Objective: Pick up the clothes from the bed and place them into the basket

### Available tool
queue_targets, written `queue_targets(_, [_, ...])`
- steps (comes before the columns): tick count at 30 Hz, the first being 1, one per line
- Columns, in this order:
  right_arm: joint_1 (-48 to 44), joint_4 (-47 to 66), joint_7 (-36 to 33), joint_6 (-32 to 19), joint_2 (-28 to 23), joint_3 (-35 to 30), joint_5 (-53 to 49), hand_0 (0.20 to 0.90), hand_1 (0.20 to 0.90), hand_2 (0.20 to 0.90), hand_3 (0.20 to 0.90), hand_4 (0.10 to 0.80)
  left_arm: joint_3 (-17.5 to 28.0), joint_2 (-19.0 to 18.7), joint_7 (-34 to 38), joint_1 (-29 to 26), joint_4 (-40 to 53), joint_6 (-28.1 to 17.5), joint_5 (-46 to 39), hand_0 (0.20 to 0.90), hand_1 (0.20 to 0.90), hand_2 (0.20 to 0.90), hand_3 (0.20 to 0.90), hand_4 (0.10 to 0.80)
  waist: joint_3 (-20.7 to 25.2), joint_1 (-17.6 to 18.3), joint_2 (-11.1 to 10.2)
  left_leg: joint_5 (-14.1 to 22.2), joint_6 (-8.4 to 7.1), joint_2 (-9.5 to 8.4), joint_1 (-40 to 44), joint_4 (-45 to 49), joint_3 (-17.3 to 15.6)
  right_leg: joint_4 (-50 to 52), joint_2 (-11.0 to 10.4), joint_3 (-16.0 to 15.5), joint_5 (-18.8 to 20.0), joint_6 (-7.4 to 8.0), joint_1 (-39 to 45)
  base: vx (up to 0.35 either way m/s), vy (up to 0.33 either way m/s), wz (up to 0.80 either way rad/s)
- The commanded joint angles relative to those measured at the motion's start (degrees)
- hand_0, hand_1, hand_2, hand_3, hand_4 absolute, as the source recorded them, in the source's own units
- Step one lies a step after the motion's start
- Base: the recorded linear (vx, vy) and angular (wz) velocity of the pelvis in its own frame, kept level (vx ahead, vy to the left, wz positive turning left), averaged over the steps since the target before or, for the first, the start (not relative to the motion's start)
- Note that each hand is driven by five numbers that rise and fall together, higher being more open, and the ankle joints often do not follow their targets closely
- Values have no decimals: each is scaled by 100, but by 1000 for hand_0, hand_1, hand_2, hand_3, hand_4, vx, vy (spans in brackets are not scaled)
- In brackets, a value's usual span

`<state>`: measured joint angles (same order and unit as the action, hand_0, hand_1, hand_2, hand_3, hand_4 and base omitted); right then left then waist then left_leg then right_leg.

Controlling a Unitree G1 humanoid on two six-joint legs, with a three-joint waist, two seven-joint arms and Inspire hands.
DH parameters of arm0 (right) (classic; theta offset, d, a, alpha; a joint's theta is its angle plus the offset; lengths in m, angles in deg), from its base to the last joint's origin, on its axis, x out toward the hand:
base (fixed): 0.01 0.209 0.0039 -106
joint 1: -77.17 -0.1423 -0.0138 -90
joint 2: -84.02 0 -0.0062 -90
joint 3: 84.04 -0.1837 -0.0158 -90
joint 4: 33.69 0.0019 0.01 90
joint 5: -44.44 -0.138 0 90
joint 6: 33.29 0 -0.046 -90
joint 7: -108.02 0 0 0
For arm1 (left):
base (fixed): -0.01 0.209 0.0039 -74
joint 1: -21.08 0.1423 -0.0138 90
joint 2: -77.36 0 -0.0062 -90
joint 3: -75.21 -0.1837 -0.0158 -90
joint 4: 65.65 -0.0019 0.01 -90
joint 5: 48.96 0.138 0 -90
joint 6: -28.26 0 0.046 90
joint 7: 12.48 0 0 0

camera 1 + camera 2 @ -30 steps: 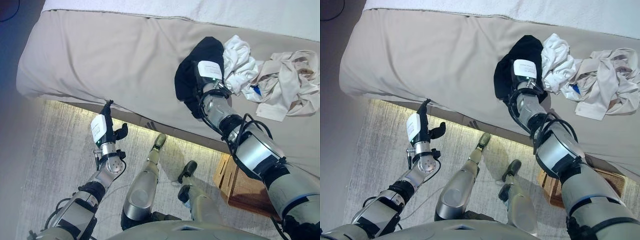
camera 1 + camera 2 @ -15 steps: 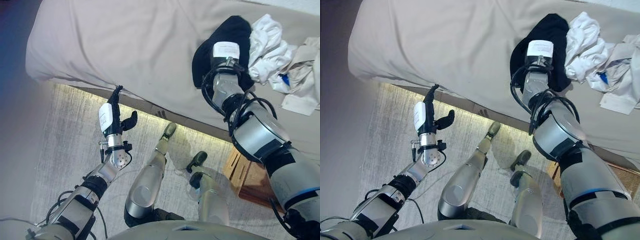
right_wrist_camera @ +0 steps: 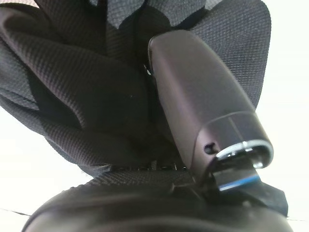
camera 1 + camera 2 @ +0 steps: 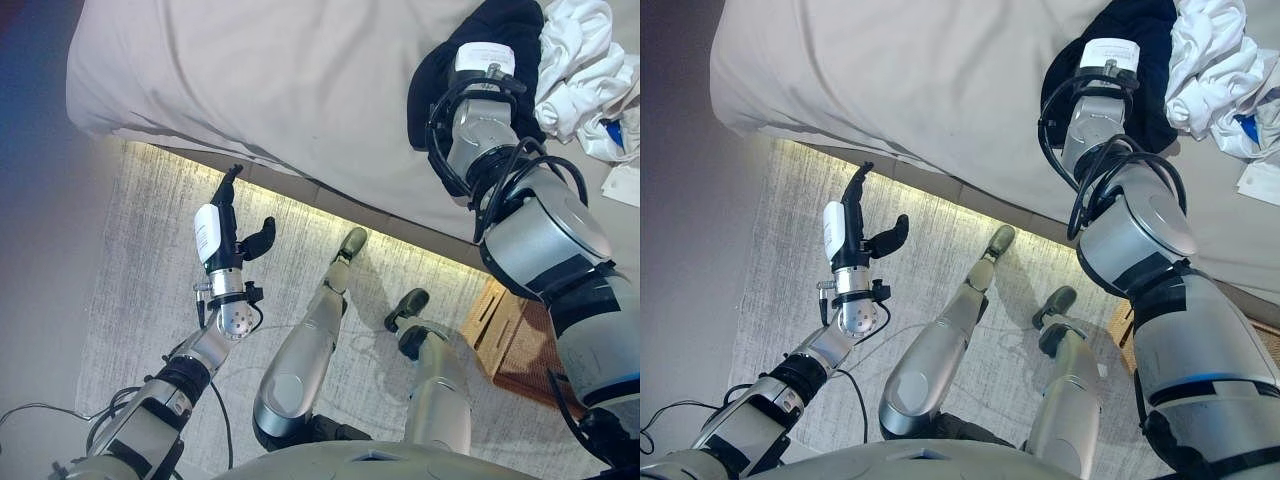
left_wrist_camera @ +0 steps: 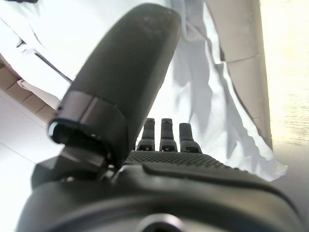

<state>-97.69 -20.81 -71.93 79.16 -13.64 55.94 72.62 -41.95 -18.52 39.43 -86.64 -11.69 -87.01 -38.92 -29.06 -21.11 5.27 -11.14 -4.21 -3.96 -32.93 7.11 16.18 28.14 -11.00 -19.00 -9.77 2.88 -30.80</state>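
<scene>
A black garment [image 4: 505, 25] lies bunched on the beige bed [image 4: 250, 80], next to a heap of white clothes [image 4: 580, 50]. My right hand [image 4: 487, 60] rests on the black garment. In the right wrist view its thumb [image 3: 193, 96] presses into the gathered black cloth [image 3: 72, 87], and the cloth folds over its fingers. My left hand [image 4: 228, 235] is open and empty, held upright above the rug just off the bed's edge. In the left wrist view its fingers [image 5: 161, 133] are straight. A brown wicker basket [image 4: 510, 340] stands on the floor by the bed, at the lower right.
A pale grey rug [image 4: 140, 260] covers the floor along the bed's lit lower edge. A white cover [image 4: 890, 30] runs along the far part of the bed. The bed's left half holds no clothes.
The whole picture has shifted, so the camera moved: the bed and clothes now sit higher and further right. My right hand stays on the black garment. My left hand stays by the bed's edge.
</scene>
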Motion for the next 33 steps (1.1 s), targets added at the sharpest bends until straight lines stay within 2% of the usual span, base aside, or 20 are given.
queue_targets(1, [274, -281, 333, -33, -385, 242, -425, 300, 300, 300, 200, 100, 219, -296, 228, -168, 362, -410, -97, 900, 900, 900, 900, 800, -73, -25, 251, 244, 542, -142, -71, 297, -435, -153, 301, 132, 605, -130, -55, -15, -33, -6])
queue_targets(14, [217, -248, -254, -612, -663, -47, -555, 300, 300, 300, 200, 100, 227, -386, 173, -194, 442, -341, -217, 900, 900, 900, 900, 800, -73, 85, 120, 324, 510, -82, 92, 404, -502, -253, 395, 177, 625, -170, 146, -6, -7, -2])
queue_targets(18, [211, 64, -630, -883, -806, -59, -620, 300, 300, 300, 200, 100, 221, -472, 203, -226, 440, -315, -273, 900, 900, 900, 900, 800, -73, 186, 44, 392, 531, -59, 197, 432, -574, -326, 419, 242, 672, -141, 238, -6, -4, -4])
queue_targets(22, [165, 475, -1086, -1371, -970, -83, -879, 300, 300, 300, 200, 100, 239, -509, 222, -246, 390, -274, -340, 900, 900, 900, 900, 800, -73, 314, -30, 472, 542, -18, 370, 417, -657, -403, 453, 338, 689, -119, 362, -6, 13, -13])
queue_targets(28, [311, 1697, -1904, -2338, -1209, -546, -1929, 300, 300, 300, 200, 100, 328, -614, -20, -201, 411, -131, -424, 900, 900, 900, 900, 800, -73, 582, -201, 635, 555, 32, 849, 299, -855, -752, 465, 577, 795, -60, 765, 3, -16, -17])
queue_targets(33, [753, 3510, -2328, -2538, -1541, -1151, -2476, 300, 300, 300, 200, 100, 376, -634, -402, -170, 219, 194, -721, 900, 900, 900, 900, 800, -73, 921, -330, 841, 581, 57, 1130, 420, -1095, -883, 434, 840, 847, -57, 1000, 0, -19, -20])
